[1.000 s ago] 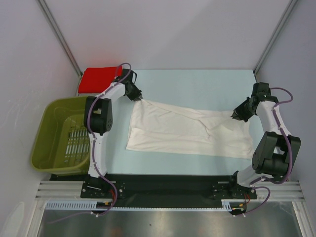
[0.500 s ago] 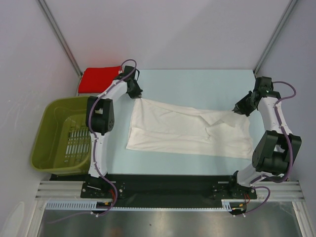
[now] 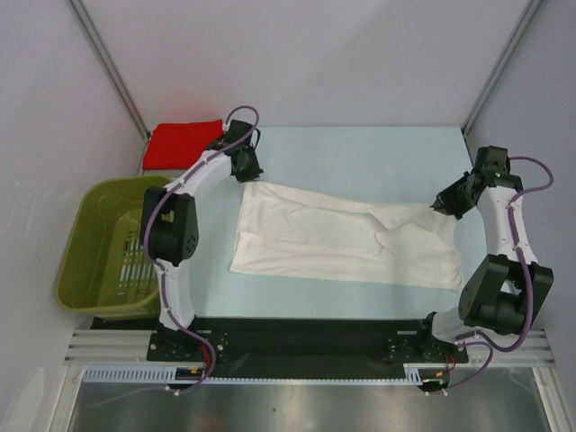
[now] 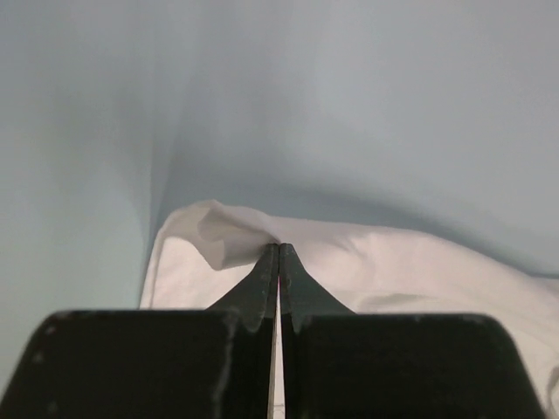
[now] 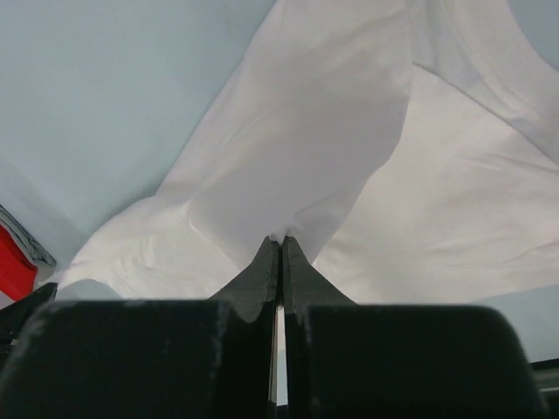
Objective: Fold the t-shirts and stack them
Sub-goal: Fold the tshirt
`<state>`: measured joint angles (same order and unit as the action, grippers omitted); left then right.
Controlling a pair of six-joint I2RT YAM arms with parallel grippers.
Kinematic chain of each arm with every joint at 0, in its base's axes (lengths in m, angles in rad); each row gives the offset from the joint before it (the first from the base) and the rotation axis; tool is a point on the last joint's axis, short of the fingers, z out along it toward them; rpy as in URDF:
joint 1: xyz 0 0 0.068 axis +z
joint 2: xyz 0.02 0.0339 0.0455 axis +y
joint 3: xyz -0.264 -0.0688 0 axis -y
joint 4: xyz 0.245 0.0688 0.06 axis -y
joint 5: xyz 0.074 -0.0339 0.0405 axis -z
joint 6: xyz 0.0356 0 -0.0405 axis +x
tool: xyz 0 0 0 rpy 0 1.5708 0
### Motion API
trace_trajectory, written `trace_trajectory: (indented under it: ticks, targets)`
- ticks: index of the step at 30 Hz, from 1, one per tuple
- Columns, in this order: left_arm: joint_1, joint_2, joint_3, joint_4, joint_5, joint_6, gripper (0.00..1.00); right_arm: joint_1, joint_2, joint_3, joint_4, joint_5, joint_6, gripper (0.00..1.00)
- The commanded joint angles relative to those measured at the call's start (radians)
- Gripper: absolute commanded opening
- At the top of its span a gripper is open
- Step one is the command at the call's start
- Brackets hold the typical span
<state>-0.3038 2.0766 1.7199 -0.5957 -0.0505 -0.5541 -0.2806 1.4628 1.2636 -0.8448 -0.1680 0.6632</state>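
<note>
Item: large white cloth t-shirt [image 3: 342, 238], centre of pale blue table [image 3: 360, 148], spread out, creased, folding unfinished.
Left gripper [image 4: 279, 250]: clamped tight on its 10 o'clock corner.
Right gripper [image 5: 281, 242]: clamped tight on its 2 o'clock edge.
Bright red cloth t-shirt [image 3: 184, 142]: table's 10 o'clock corner, apparently folded; stacking outstanding.

The pale blue table [image 3: 360, 153] holds a white t-shirt [image 3: 333, 243] across its middle and a red t-shirt [image 3: 184, 144] at its far-left corner.
</note>
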Motion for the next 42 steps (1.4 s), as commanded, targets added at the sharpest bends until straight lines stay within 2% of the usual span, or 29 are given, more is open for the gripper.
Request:
trace_trajectory:
  ticks: [1, 10, 24, 34, 42]
  targets:
    - [0.003, -0.111, -0.046, 0.008, -0.060, 0.060, 0.01, -0.014, -0.059, -0.021, -0.020, -0.011, 0.016, 0.00]
    - [0.005, -0.216, -0.219, 0.017, -0.060, 0.051, 0.01, -0.048, -0.143, -0.099, -0.056, -0.001, 0.007, 0.00]
    - [-0.004, -0.348, -0.440, 0.040, 0.012, 0.031, 0.00, -0.086, -0.117, -0.109, -0.076, 0.097, -0.042, 0.00]
    - [-0.037, -0.365, -0.505, 0.059, 0.077, 0.020, 0.01, -0.108, -0.098, -0.136, -0.056, 0.117, -0.051, 0.00]
    - [-0.046, -0.369, -0.537, 0.063, 0.072, 0.023, 0.00, -0.108, -0.061, -0.161, -0.043, 0.091, -0.059, 0.00]
